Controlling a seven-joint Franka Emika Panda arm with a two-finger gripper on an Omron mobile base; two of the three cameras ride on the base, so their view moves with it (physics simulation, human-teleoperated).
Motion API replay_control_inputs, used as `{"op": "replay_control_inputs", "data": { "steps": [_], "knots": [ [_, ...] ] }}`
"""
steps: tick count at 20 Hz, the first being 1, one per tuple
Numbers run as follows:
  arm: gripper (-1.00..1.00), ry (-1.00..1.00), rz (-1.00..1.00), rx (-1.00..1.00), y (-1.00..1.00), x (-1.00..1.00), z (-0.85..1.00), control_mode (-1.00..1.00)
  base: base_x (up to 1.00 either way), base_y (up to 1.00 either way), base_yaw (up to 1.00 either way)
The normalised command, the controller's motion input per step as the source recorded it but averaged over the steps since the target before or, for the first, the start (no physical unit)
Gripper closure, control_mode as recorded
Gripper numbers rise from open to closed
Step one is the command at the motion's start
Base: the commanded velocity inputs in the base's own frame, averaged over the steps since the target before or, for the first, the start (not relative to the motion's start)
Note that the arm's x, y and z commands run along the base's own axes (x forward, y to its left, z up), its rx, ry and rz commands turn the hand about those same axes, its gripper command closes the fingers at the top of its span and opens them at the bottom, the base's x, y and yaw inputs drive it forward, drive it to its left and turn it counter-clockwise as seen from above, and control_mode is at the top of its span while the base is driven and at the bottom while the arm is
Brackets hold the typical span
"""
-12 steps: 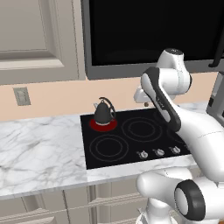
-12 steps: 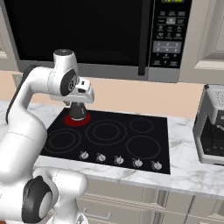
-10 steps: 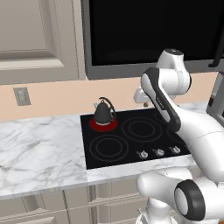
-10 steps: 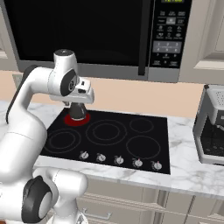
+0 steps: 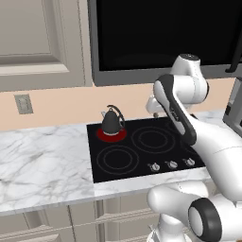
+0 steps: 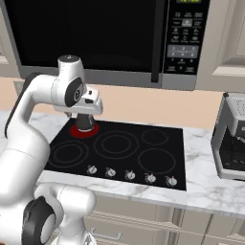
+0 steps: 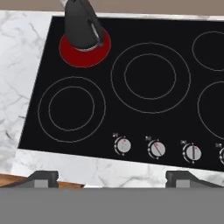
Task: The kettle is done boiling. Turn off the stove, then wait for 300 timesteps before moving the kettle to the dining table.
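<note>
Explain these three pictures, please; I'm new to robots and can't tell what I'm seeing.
A white robot arm stands before a marble kitchen counter. Two cameras on its base look over it from left and right; a third sits on the hand, whose two dark fingertips spread apart at the picture's bottom, holding nothing. On the counter lies a black stove with silver knobs along the front. A dark kettle stands on the burner that glows red. A microwave hangs above.

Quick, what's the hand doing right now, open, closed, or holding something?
Hand: open and holding nothing, its fingertips spread wide above the stove's knob row; the kettle sits apart on the red burner.
</note>
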Motion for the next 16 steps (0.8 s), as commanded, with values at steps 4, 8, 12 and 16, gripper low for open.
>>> {"op": "replay_control_inputs", "data": {
  "steps": [4, 8, 12, 16],
  "knots": [
    [-1.0, 0.0, 0.0, 0.0, -0.21, -0.37, -0.22, -1.0, 0.0, 0.0, 0.0],
    [-1.0, 0.02, 0.0, 0.0, -0.17, -0.27, -0.27, -1.0, 0.0, 0.0, 0.0],
    [-1.0, 0.05, 0.0, 0.0, -0.09, -0.08, -0.29, -1.0, 0.0, 0.0, 0.0],
    [-1.0, 0.05, 0.0, 0.0, -0.08, -0.02, -0.36, -1.0, 0.0, 0.0, 0.0]
  ]
}}
